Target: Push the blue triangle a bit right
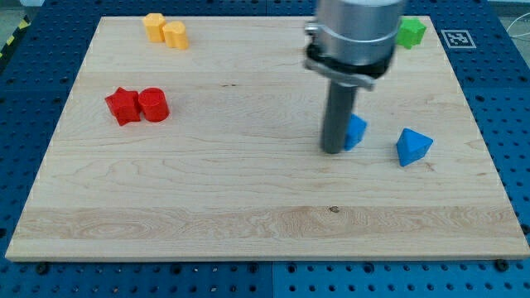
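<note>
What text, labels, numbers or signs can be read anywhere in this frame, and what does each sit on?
No readable words, brands or numbers.
Square black-and-white marker, on the blue pegboard past the wooden board at the view's top right: a coded pattern, no letters.
Yellow-and-black hazard stripes at the view's top left: a marking, no text.
The blocks and the arm's grey housing show no lettering.

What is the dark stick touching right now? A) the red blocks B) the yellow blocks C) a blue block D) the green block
C: my tip sits against the view's-left side of the blue block; the red and yellow blocks lie far off to the view's left.
</note>
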